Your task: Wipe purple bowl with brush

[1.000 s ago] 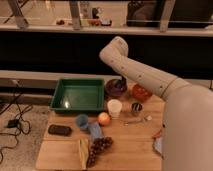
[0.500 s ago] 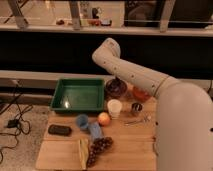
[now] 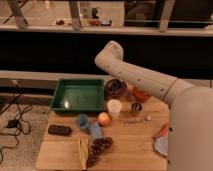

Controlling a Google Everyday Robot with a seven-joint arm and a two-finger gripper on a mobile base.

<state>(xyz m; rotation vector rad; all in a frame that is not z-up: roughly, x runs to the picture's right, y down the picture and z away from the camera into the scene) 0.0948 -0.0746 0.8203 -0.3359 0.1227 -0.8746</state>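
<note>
- The end effector [image 3: 116, 83] is well above the purple bowl [image 3: 123, 92]; it is hidden behind the arm.
- We cannot tell how wide the end effector is set, and we cannot make out the brush there either.
- The purple bowl stands at the far side of the worktop [image 3: 131, 146], just at 3 o'clock of the green tray [image 3: 75, 96] and at 12 o'clock of the white cup [image 3: 114, 108].
- The orange-red bowl [image 3: 141, 94] is just at 3 o'clock of the purple bowl, partly behind the arm.
- What changes: over the last second the elbow [image 3: 112, 51] swings toward 9 o'clock, then comes back toward 3 o'clock, while the tip stays above the purple bowl.
- Nothing on the worktop shifts; the purple bowl, white cup and green tray keep their spots.
- We read that back-and-forth as the end effector hovering over the bowl, not as wiping strokes under way.
- Risk, as we judge it: a wider stroke could nudge the orange-red bowl or the white cup.
</note>
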